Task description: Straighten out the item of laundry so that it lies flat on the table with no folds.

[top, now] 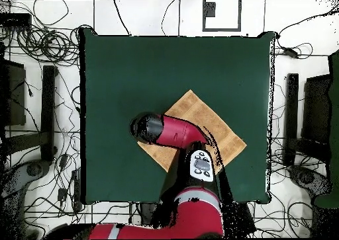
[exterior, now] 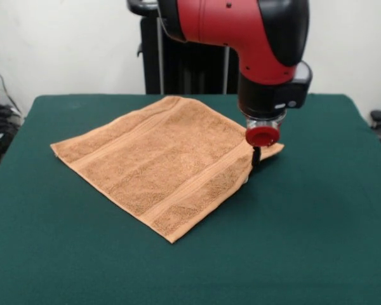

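Observation:
The orange-tan towel lies spread out as a diamond on the dark green table, with woven bands near its hems. My gripper hangs straight down at the towel's right corner in the front view. Its dark fingers look shut on that corner, which is held slightly off the table with a shadow under the edge. In the overhead view the towel sits right of the table's centre. There my arm covers its left corner and hides the gripper.
My red arm reaches over the near part of the towel in the overhead view. Cables and stands lie on the floor around the table. The black pedestal stands behind the table's far edge.

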`<state>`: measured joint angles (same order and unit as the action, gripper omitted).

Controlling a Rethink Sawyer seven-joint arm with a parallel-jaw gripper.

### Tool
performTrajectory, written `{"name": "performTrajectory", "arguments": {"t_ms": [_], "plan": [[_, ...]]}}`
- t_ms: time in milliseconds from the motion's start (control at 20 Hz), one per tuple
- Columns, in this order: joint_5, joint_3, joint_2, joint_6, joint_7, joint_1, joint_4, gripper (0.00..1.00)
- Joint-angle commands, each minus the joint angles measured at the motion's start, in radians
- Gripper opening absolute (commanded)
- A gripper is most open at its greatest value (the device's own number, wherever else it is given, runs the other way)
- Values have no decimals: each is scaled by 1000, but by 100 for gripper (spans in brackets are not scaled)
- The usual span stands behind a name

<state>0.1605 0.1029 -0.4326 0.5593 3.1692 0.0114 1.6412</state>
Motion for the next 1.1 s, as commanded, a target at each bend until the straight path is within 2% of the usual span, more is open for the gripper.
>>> {"name": "performTrajectory", "arguments": {"t_ms": [50, 200, 550, 800, 1100], "plan": [[50, -118, 65, -63, 54, -20, 32, 100], [47, -132, 34, -94, 44, -4, 89, 100], [73, -133, -13, -120, 92, -36, 152, 100], [88, -141, 29, -178, 101, -47, 142, 100], [91, -154, 120, -309, 106, -50, 120, 100]]}}
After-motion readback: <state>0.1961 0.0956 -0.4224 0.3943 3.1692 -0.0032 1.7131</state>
